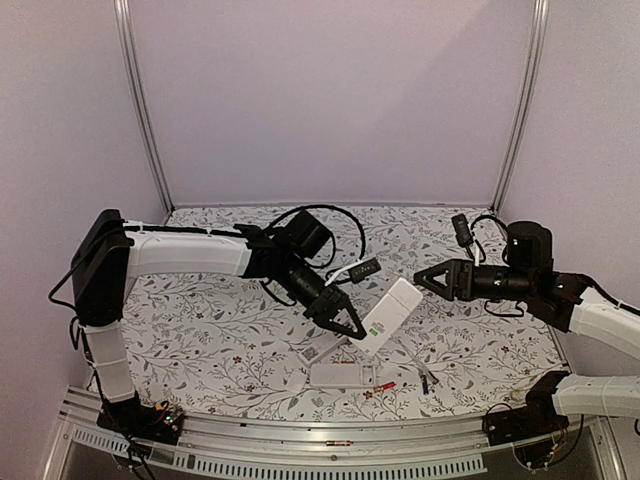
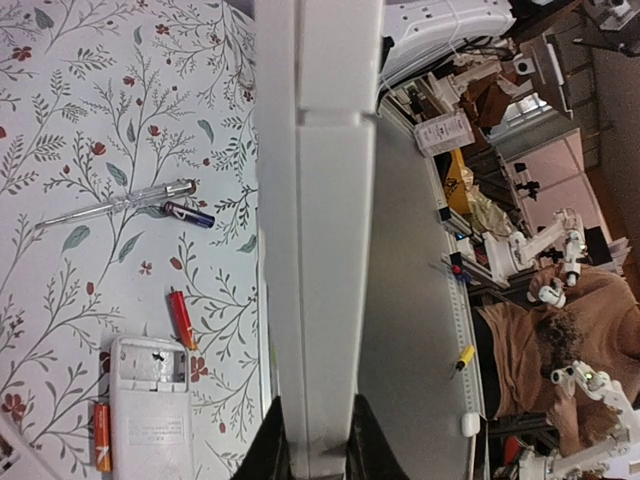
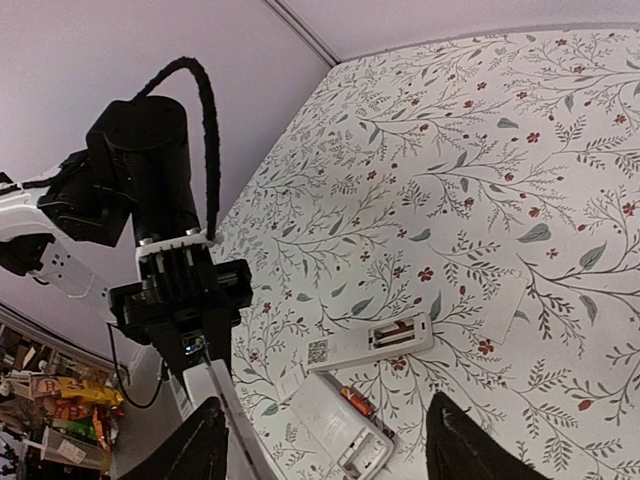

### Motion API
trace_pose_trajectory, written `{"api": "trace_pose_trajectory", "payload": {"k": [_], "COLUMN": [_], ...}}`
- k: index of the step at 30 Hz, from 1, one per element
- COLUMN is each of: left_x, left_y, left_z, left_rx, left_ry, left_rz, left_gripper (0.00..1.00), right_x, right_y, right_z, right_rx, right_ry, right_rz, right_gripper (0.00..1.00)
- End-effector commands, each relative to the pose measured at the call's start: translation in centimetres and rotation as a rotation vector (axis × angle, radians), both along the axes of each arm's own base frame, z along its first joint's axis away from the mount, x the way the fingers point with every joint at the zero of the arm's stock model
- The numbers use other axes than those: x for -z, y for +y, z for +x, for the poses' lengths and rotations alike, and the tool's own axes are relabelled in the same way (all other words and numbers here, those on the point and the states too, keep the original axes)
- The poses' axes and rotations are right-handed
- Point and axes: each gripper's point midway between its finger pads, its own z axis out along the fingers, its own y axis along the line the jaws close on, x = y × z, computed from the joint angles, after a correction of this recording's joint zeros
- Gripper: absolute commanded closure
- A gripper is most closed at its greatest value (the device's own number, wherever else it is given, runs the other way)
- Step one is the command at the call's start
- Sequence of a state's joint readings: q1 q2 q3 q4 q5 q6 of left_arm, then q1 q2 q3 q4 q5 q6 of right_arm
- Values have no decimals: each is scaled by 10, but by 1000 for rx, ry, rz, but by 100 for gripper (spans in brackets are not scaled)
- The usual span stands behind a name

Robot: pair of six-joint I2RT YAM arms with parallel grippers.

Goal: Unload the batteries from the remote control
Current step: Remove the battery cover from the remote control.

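My left gripper (image 1: 342, 322) is shut on the lower end of a long white remote (image 1: 390, 314) and holds it tilted above the table; in the left wrist view the remote (image 2: 320, 200) fills the gap between my fingers (image 2: 274, 445). Below lie a second white remote (image 2: 150, 405) with its compartment open and an orange battery (image 2: 101, 450) beside it. A red battery (image 2: 181, 318) and a dark battery (image 2: 188, 214) lie loose on the cloth. My right gripper (image 1: 424, 278) is open and empty, above the table to the right.
A third small remote (image 3: 370, 345) with a QR label and an open compartment lies on the floral cloth (image 1: 220, 330). A thin white pen-like stick (image 2: 115, 205) lies by the dark battery. A flat white cover (image 3: 505, 310) lies to the right. The metal front rail (image 1: 330, 440) runs along the near edge.
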State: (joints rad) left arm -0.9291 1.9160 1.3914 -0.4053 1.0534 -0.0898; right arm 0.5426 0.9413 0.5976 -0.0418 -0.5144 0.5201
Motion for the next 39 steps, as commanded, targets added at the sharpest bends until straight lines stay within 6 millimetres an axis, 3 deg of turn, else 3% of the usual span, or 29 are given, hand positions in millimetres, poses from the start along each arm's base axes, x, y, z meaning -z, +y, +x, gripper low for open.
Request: {"api": "trace_pose_trajectory", "payload": {"k": [1,5,12,18,22,25,32,39], "left_x": [0,0,0,0,-1,-1,-1,2], "left_y": [-5,-4,-5,-4,-4,-4,-4,-5], "left_z": [0,-1,-1,-2,-2,-3,-3,-1], "left_rx": [17,22,25,26,27,29,31,21], "left_ry": [-13,-8,-3,-4,-3,0,1,-4], "left_rz": [-16,-18,-19,-21,-22,-21,-23,-12], "left_gripper": [100,100,100,100,100,100,100,100], "right_x": [-15,-5,8,12,14,12,5,-4], "right_y": [6,12,25,31,18,12,12,27], "right_z": [-18,-26,-30,-25,-9,-4,-2,-21], "right_rx": [-107,-156,-178,-170,-46,4,7,-128], "right_ry": [-62,-49,-57,-62,-66,-67,-69,-80], "right_rz": [41,2,-83,-116,-159,-164,-134,-69], "right_gripper": [21,15,18,36,48,63,73,81]}}
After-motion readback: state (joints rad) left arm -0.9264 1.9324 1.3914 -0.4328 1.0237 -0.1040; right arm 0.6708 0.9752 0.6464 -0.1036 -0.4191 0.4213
